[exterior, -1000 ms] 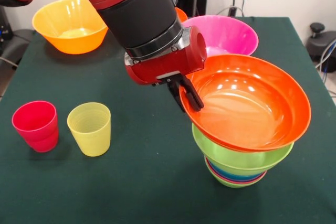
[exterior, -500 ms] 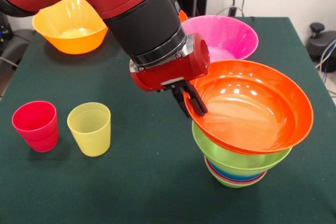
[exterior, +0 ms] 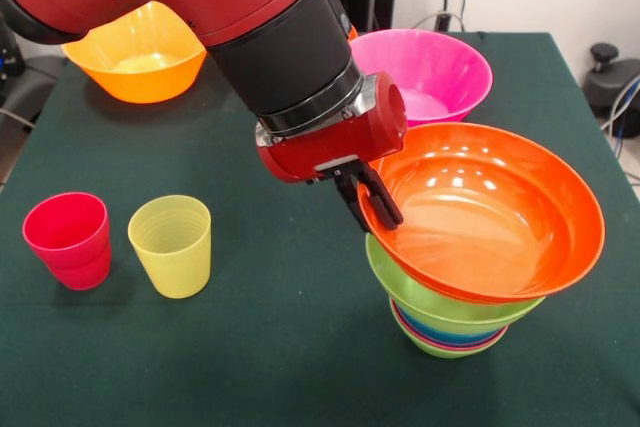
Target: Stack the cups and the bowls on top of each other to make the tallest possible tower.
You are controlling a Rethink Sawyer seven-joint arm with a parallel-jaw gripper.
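Gripping large orange bowl (exterior: 490, 217) rim, pincer (exterior: 372, 205) at its left edge, tilted atop tower (exterior: 450, 322)

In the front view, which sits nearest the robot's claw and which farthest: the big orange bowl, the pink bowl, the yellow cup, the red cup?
1. Big orange bowl: its rim is gripped by the gripper, atop the stack.
2. Pink bowl: just behind, toward the table's back.
3. Yellow cup: off to the picture's left.
4. Red cup: farther left, beside the yellow one.
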